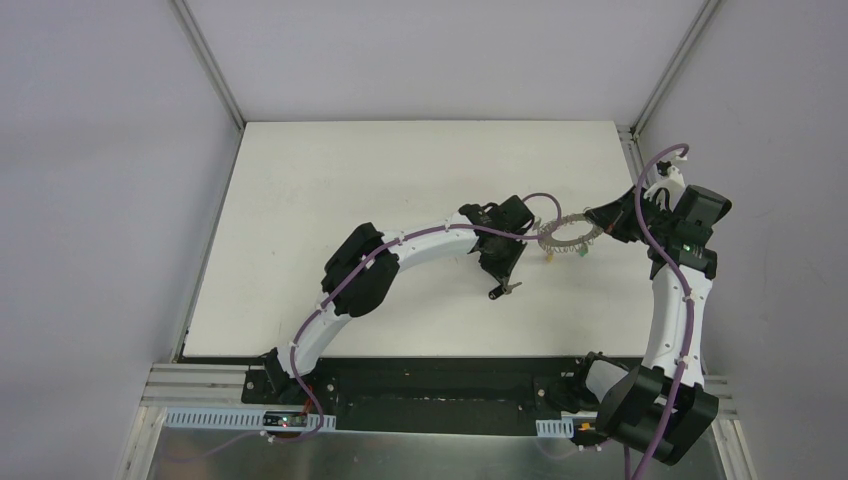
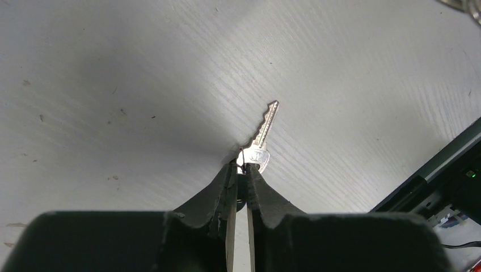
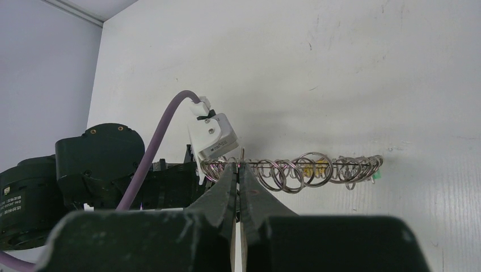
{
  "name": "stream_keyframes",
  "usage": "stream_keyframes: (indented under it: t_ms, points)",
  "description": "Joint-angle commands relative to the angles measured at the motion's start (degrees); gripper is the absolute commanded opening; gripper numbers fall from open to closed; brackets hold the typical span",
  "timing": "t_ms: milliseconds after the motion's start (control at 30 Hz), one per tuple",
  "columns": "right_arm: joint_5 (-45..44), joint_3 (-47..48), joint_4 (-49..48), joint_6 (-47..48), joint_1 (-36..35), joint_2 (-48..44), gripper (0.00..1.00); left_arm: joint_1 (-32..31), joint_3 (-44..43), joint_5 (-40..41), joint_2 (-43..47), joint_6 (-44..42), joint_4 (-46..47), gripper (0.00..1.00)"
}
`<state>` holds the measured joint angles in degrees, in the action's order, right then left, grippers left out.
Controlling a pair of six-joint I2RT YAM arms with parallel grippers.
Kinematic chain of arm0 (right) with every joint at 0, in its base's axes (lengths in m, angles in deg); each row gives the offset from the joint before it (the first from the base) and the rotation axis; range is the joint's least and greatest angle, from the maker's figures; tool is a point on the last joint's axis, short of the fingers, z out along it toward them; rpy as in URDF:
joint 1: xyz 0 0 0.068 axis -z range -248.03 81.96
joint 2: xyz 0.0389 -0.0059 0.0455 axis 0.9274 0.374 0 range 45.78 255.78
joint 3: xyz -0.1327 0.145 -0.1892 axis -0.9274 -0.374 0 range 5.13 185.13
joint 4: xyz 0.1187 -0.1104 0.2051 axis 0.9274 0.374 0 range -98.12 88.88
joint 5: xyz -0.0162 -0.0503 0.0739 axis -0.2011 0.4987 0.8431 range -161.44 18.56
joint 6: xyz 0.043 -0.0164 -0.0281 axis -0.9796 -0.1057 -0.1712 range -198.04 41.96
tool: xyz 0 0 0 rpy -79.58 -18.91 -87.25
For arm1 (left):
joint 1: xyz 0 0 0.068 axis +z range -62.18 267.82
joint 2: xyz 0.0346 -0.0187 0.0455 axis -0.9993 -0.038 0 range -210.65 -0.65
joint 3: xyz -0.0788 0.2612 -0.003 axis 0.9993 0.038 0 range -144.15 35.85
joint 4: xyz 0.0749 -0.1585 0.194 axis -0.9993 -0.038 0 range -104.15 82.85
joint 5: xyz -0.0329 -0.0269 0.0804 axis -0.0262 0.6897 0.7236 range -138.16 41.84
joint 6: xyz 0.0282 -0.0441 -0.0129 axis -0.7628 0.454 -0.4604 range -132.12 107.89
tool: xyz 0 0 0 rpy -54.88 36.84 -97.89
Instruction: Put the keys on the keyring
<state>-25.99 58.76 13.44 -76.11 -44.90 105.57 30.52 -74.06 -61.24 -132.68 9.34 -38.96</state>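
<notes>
In the left wrist view my left gripper (image 2: 242, 168) pinches the head end of a small silver key (image 2: 263, 131). Its blade points away over the white table, and a dark piece sits between the fingers. From above, that gripper (image 1: 506, 287) points down, left of the keyring (image 1: 567, 237). My right gripper (image 3: 239, 169) is shut on the near rim of the keyring (image 3: 306, 170), a wire loop fringed with small rings. A yellow key (image 3: 310, 166) and a green key (image 3: 374, 178) hang on it. Seen from above, the right gripper (image 1: 598, 231) meets the ring's right side.
The left arm's wrist and purple cable (image 3: 91, 164) fill the space to the left of the keyring in the right wrist view. The table's dark near edge (image 2: 439, 170) lies to the right of the held key. Grey walls (image 1: 120, 200) bound the white table (image 1: 330, 180).
</notes>
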Motion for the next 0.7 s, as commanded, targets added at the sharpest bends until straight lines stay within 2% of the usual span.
stream_keyframes:
  t_ms: [0, 300, 667]
  points:
    - [1.8, -0.3, -3.5, -0.9, 0.6, -1.9, 0.0, 0.1, -2.2, 0.4, -1.1, -0.8, -1.1, 0.12]
    - [1.8, -0.5, -3.6, -0.9, 0.7, -2.1, 0.0, 0.1, -2.2, -0.1, -2.1, 0.1, -1.1, 0.14]
    - [1.9, -0.6, -3.9, -1.1, 0.9, -2.1, 0.0, 0.1, -1.7, -0.3, -0.9, -0.2, -0.8, 0.09]
